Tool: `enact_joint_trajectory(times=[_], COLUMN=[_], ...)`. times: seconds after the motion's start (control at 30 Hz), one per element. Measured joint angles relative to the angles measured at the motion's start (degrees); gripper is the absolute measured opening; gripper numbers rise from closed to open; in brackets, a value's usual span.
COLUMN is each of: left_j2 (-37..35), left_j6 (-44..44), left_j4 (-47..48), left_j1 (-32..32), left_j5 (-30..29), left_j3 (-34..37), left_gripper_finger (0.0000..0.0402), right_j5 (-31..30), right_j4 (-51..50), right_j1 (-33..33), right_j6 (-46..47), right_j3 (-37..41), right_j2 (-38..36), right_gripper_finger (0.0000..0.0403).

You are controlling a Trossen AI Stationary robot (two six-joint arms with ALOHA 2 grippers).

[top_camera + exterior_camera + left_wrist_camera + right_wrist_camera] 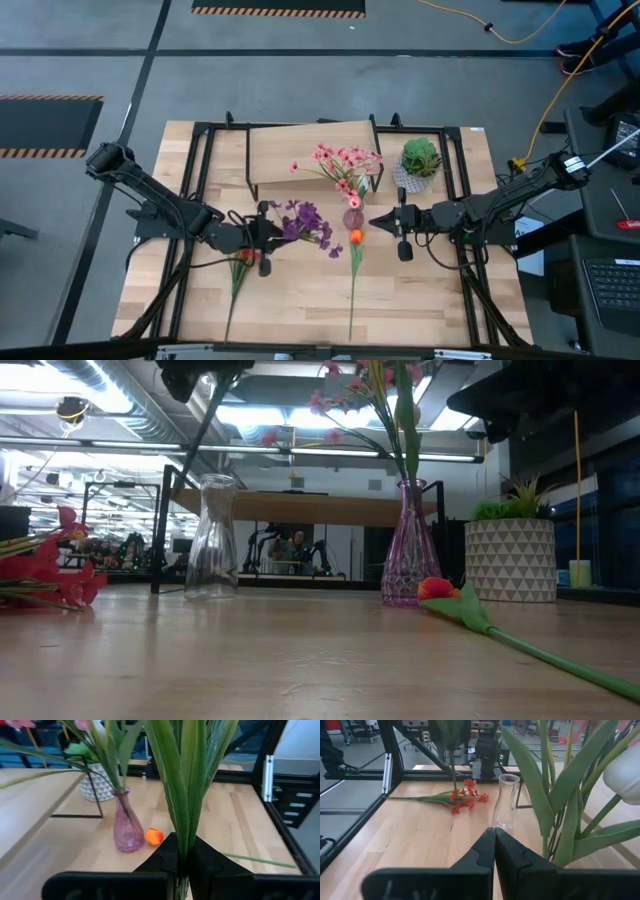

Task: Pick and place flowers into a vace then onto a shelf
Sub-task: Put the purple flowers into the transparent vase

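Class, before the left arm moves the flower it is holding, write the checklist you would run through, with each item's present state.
1. Left gripper shut on the purple flower stem: ok.
2. Clear vase upright and empty: ok.
3. Stem end lined up over the clear vase's mouth: cannot tell.
4. Right gripper shut, empty, and apart from the clear vase: ok.
5. Purple vase upright with the pink flowers in it: ok.
6. All flowers in vases: not ok; the red flower and orange flower lie on the table.
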State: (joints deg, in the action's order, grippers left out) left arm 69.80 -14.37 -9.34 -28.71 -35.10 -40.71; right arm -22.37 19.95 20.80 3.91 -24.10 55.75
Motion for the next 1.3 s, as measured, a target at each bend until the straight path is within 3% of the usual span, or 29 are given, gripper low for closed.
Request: enact_joint_trajectory(times=[0.17, 0.37, 0.6, 0.8, 1.03, 1.3], left_j2=[0.0, -2.6, -6.7, -8.4, -8.5, -10.1], left_j6=[2.1, 5.4, 10.1, 8.6, 11.9, 12.1], left_j4=[-3.4, -4.0, -3.8, -5.2, -16.2, -16.2], left_j1=[0.0, -0.1, 0.0, 2.6, 6.1, 3.2], left_j5=[-7.2, -11.2, -25.6, -25.8, -21.8, -19.2], left_j3=[0.0, 0.0, 0.1, 4.2, 8.6, 8.7], left_gripper_finger=[0.0017, 0.0017, 0.0017, 0.0017, 0.0017, 0.0017], right_j5=[0.0, 0.0, 0.0, 0.0, 0.0, 0.0], right_j4=[0.0, -0.1, -0.1, -0.1, 0.0, -0.1], right_j1=[0.0, 0.0, 0.0, 0.0, 0.0, 0.0], right_j6=[-0.1, -0.1, -1.4, -1.4, -1.4, -1.4], right_j3=[0.0, 0.0, 0.0, 0.0, 0.0, 0.0], right_j2=[0.0, 0.0, 0.0, 0.0, 0.0, 0.0], right_gripper_finger=[0.0013, 0.0013, 0.0013, 0.0013, 0.0013, 0.0013])
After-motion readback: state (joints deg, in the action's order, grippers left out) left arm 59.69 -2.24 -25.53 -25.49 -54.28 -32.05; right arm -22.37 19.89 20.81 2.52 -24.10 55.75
